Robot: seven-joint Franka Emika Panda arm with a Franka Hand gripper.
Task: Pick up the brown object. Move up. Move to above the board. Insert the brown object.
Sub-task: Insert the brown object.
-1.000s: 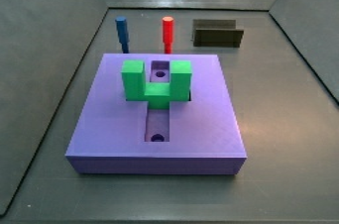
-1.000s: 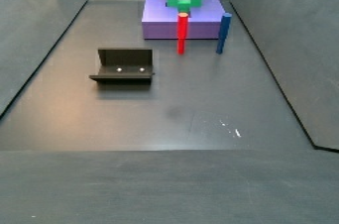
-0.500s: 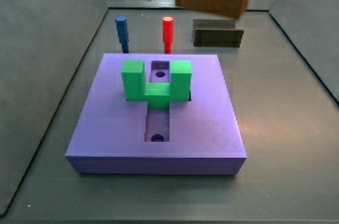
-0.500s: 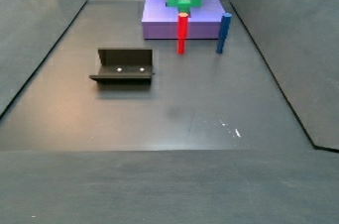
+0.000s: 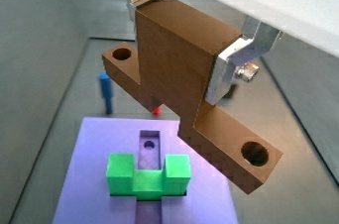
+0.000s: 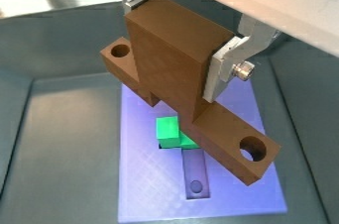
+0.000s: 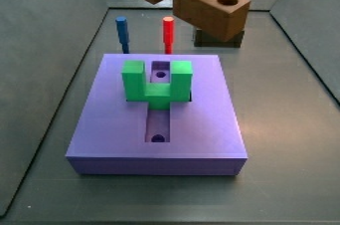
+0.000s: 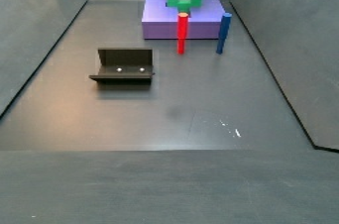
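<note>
One gripper (image 5: 192, 32) around matte wood-brown bar (image 5: 185, 79)

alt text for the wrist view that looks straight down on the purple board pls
The gripper holds the brown object between its silver fingers, high above the board. Below lie the board's green U-shaped block and lengthwise slot on the grey floor.

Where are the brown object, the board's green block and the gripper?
brown object (image 7: 213, 10): side view, on its end with the round hole.
green block (image 7: 155, 83): side view, front face, on the board.
gripper (image 6: 185, 25): wrist view, midway between the fingertips, clamped on the brown object.
</note>
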